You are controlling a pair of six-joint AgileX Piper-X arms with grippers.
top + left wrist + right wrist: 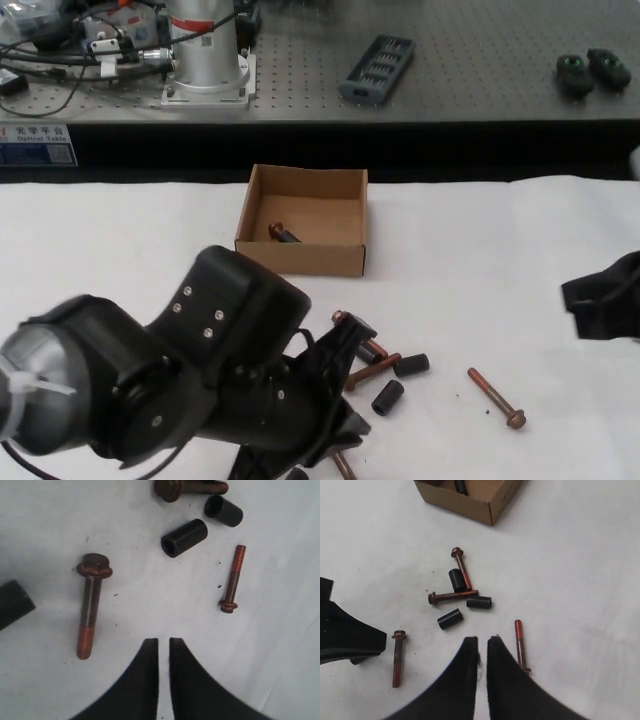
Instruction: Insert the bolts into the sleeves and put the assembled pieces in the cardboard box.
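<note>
Bolt [92, 607] lies on the cloth [45, 520] just beside the left gripper [160, 641], long side running the way those fingers [137, 680] point, head at the far end; that gripper is pinched closed and empty, and the right gripper [481, 640], closed too, sits farther off.

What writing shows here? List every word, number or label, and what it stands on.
Blue-and-white plate on the front edge of the far bench: print too small to read.
On the bolts, sleeves and cardboard box: no readable text.
</note>
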